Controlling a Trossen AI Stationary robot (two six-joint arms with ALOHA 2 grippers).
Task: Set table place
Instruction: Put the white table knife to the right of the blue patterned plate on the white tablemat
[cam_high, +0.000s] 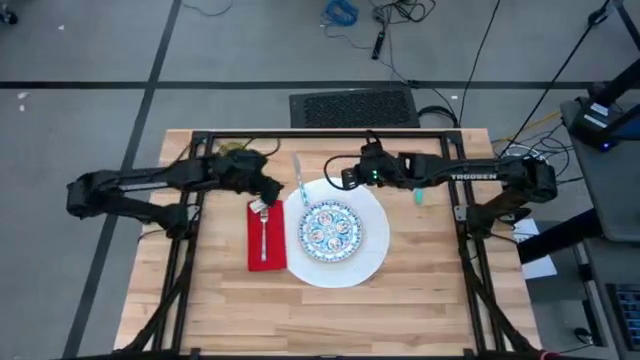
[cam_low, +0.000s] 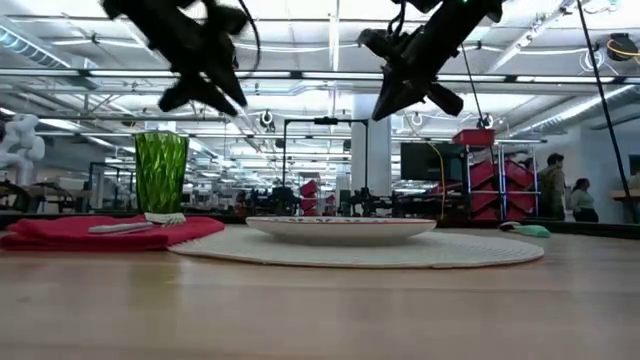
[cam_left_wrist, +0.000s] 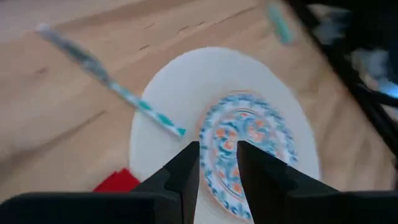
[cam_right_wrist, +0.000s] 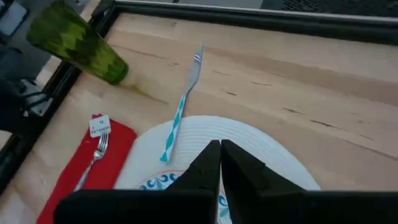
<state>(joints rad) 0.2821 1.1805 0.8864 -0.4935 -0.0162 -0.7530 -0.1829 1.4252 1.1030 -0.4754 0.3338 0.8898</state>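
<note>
on the bench (cam_high: 420, 300) the blue-patterned plate (cam_high: 329, 230) sits on the white placemat (cam_high: 370, 255); fork (cam_high: 264, 235) lies on the red napkin (cam_high: 255, 255); teal-handled utensil (cam_high: 298, 182) rests across the white placemat's edge; left hand (cam_high: 268, 188) hovers narrowly parted; right hand (cam_high: 340, 178) hovers closed, empty.

You see a table (cam_high: 420, 290) of pale wooden planks with a thin black frame. The big placemat (cam_high: 372, 250) is plain white. The small plate (cam_high: 330, 229) has a blue pattern with some orange in it. The napkin (cam_high: 255, 250) is red and the fork (cam_high: 264, 232) is silver. The utensil (cam_right_wrist: 180, 109) has a teal and white handle. The tumbler (cam_low: 161, 171) is green with a zigzag pattern. The fingers (cam_right_wrist: 231, 163) are dark.
</note>
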